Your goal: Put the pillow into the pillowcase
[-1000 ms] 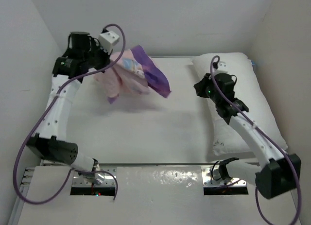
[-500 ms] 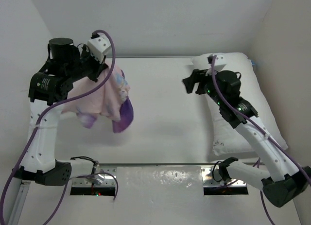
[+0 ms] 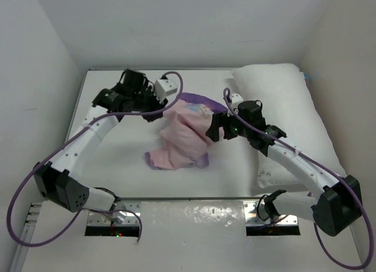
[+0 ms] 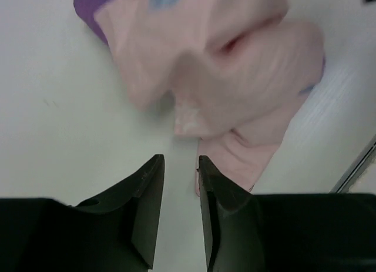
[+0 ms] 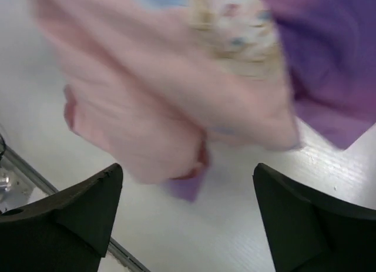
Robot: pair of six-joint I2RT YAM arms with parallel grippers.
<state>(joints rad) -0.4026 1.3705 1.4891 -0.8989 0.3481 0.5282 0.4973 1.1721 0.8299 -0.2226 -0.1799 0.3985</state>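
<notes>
1. Pillowcase (image 3: 181, 140): a crumpled heap at the centre of the top view, dropping toward the table (image 3: 117, 160), with its pale pink inside mostly outward (purple shows at the upper and lower edges).
2. Pillow (image 3: 296, 113): lies flat along the right side of the frame, bare and apart from the pillowcase.
3. Left fingers (image 4: 147, 195): slightly parted and empty, with their tips just short of the pink cloth.
4. Right fingers (image 5: 88, 207): spread wide and released, grasping nothing, above the heap's right edge.

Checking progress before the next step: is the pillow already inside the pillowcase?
No, the pillow lies bare on the right, while the pillowcase is falling, crumpled, over the middle.
</notes>
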